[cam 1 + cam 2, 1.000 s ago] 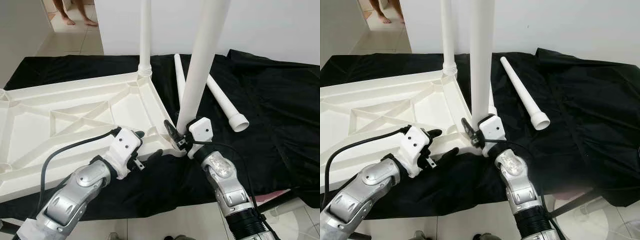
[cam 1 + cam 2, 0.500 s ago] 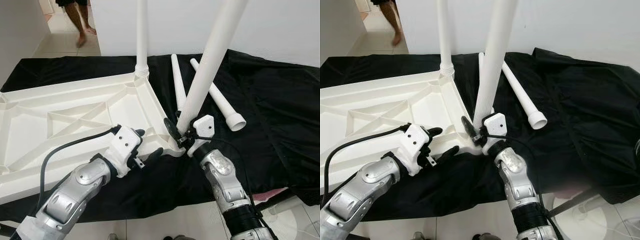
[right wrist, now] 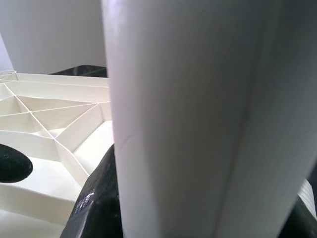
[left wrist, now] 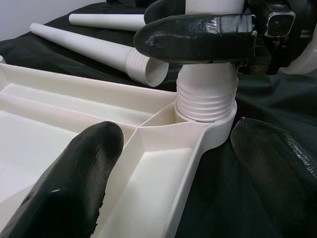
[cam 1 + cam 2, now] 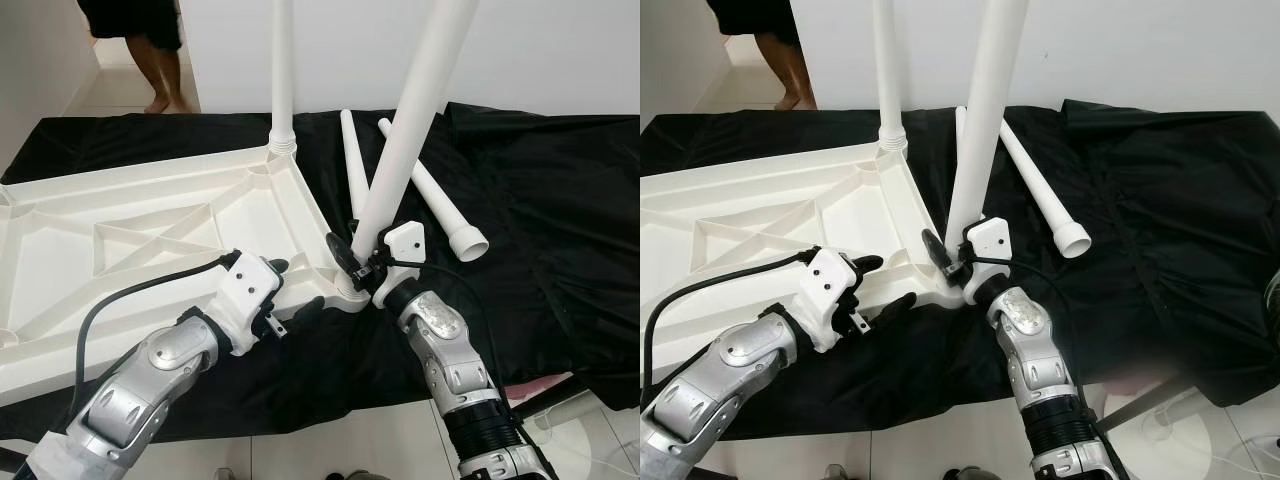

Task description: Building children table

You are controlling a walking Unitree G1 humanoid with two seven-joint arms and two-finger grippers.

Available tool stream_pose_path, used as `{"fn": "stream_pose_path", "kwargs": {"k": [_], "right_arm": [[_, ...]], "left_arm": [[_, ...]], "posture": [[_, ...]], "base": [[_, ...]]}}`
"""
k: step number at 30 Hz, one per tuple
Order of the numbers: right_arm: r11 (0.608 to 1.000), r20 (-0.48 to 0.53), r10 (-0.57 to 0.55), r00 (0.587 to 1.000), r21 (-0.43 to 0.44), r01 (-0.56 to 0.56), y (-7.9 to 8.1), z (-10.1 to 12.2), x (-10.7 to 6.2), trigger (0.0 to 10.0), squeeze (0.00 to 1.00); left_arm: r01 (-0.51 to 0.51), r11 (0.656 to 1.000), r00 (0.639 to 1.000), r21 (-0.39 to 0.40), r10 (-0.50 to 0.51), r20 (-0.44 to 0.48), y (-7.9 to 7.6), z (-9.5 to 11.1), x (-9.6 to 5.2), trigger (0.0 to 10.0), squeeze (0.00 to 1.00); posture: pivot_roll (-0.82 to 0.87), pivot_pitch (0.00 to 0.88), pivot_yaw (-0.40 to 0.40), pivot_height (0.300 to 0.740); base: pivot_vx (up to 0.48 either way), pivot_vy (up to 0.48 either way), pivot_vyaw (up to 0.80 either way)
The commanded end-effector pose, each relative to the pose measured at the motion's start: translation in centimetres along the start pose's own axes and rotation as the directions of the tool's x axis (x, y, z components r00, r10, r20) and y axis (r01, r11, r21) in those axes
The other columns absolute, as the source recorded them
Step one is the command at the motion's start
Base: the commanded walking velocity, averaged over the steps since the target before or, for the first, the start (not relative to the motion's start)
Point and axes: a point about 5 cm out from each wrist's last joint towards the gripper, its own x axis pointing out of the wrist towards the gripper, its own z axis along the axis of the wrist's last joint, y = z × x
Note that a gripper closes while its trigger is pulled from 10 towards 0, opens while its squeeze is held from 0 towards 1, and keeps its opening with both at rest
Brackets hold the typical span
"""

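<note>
Clamping the lower end of a tilted table leg (image 5: 405,150), the right gripper (image 5: 362,268) seats its threaded end in the corner socket (image 4: 208,121) of the upturned tabletop (image 5: 150,230) directly below it. Just beside, the left gripper (image 5: 290,290), fingers apart, straddles the tabletop's edge, likely steadying it. Four legs: one upright in the far corner (image 5: 279,70), one held, two lying (image 5: 420,185) on the black-draped desk (image 5: 560,200) beyond the right gripper.
</note>
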Motion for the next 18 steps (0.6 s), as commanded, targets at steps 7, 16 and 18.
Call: {"fn": "stream_pose_path", "kwargs": {"k": [7, 16, 18], "right_arm": [[0.972, -0.093, -0.224, 0.970, 0.049, 0.230, -0.4, -2.4, -1.3, 10.0, 0.00], [0.885, -0.064, -0.451, 0.890, 0.103, 0.455, 0.3, -1.7, -1.0, 10.0, 0.00], [0.871, -0.072, -0.472, 0.879, 0.117, 0.477, 1.3, -1.8, -0.8, 10.0, 0.00]], "left_arm": [[0.196, 0.981, 0.981, -0.002, -0.196, -0.013, -1.3, -0.1, -0.1, 10.0, 0.00], [0.199, 0.980, 0.980, -0.003, -0.199, -0.012, -1.3, -0.1, 0.0, 10.0, 0.00], [0.197, 0.980, 0.980, 0.000, -0.197, -0.009, -1.3, -0.1, 0.0, 10.0, 0.00]], "posture": [[0.00, 0.132, -0.032, 0.740], [0.00, 0.125, -0.035, 0.740], [0.00, 0.117, -0.040, 0.740]], "base": [[0.000, 0.000, 0.00], [0.000, 0.000, 0.00], [0.000, 0.000, 0.00]]}}
